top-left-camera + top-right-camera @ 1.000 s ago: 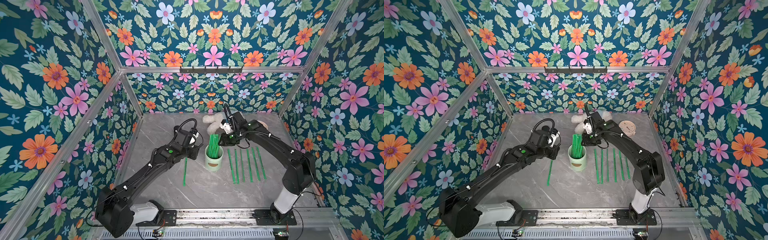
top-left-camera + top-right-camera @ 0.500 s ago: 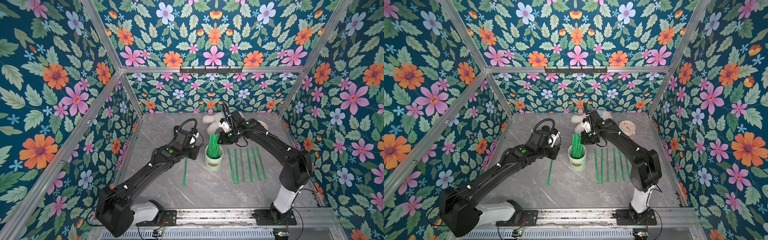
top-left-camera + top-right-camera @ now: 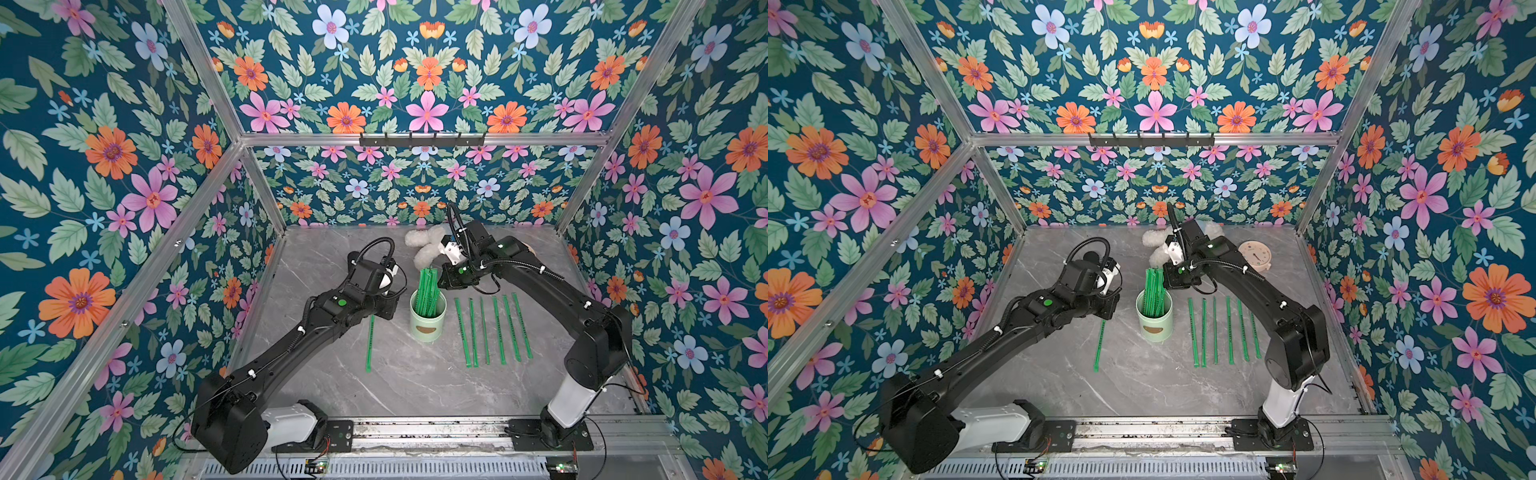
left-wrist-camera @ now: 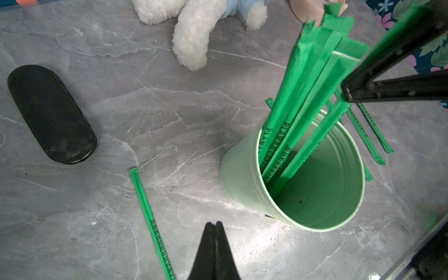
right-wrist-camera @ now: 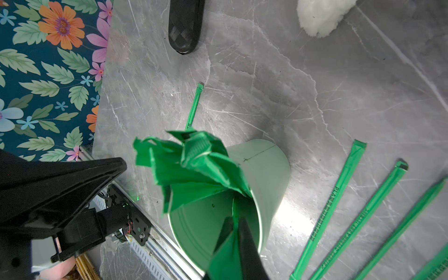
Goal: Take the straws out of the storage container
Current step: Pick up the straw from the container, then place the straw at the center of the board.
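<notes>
The storage container [image 3: 428, 322], a pale mint cup with a brown oval mark, stands upright mid-table. A bundle of green straws [image 3: 427, 286] leans in it, seen in both top views. Several straws [image 3: 492, 328] lie in a row to its right. A single straw [image 3: 370, 340] lies to its left. My right gripper [image 5: 234, 221] sits above the cup's rim [image 5: 264, 174], shut on one straw that runs down into the cup. My left gripper [image 4: 213, 223] hangs shut and empty well above the table, between the single straw [image 4: 150, 218] and the cup [image 4: 240, 174].
A black oval case [image 4: 51, 114] lies on the table left of the cup. A white plush toy [image 3: 424, 249] and a round beige clock [image 3: 1254, 255] sit near the back wall. Flowered walls enclose three sides, and a metal rail [image 3: 415, 432] runs along the front.
My right gripper has closed its fingers onto a straw at the top of the bundle. The left arm has stayed where it was.
</notes>
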Motion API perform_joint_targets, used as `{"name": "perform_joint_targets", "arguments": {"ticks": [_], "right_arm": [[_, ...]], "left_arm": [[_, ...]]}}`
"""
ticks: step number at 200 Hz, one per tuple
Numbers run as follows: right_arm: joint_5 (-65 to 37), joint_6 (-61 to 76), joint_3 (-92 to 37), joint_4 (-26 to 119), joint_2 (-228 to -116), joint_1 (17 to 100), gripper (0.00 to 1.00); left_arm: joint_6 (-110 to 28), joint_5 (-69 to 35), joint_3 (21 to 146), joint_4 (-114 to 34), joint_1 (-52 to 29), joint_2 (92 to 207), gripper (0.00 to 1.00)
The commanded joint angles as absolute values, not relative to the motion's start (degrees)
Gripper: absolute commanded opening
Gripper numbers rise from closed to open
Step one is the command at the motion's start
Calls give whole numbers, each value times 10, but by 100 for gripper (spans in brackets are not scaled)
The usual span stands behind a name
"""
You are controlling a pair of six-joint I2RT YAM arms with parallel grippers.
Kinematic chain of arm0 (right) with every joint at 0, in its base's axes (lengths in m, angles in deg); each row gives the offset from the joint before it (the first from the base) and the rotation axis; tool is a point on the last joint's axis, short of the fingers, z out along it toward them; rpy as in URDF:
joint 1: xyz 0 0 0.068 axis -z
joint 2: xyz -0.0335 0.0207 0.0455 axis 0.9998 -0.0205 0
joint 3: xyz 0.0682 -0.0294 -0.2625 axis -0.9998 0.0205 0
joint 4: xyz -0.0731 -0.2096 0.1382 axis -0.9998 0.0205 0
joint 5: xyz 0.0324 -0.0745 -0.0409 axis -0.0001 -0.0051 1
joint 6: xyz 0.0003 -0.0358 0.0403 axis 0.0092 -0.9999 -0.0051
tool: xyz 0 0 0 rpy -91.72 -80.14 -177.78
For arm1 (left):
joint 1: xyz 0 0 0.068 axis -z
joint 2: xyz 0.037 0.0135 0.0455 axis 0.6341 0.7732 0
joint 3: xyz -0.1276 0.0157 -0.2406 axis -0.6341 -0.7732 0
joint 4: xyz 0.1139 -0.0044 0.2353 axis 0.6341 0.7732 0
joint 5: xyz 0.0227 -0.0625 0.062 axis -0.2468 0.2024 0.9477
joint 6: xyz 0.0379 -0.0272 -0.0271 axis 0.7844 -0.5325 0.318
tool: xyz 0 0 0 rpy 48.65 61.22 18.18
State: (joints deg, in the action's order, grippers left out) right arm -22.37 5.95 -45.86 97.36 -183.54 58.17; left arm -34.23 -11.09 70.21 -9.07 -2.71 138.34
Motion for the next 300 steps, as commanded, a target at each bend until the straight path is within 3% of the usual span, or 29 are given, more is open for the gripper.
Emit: {"name": "perform_joint_targets", "arguments": {"ticks": [1,150,238,300], "right_arm": [[-216,40,-470,1002,-1827,579,8],[-145,-21,-627,1154,-1793,566,6],[-47,-52,-720,1244,-1723,566,7],[42,-76,-694,1294,-1720,626,6]], "left_arm": [[-338,-112,707,-91,-27,1384,0],[-338,-110,707,-90,-28,1384,0],[-338,-110,708,-90,-27,1384,0],[-339,-108,708,-90,-27,1382,0]]}}
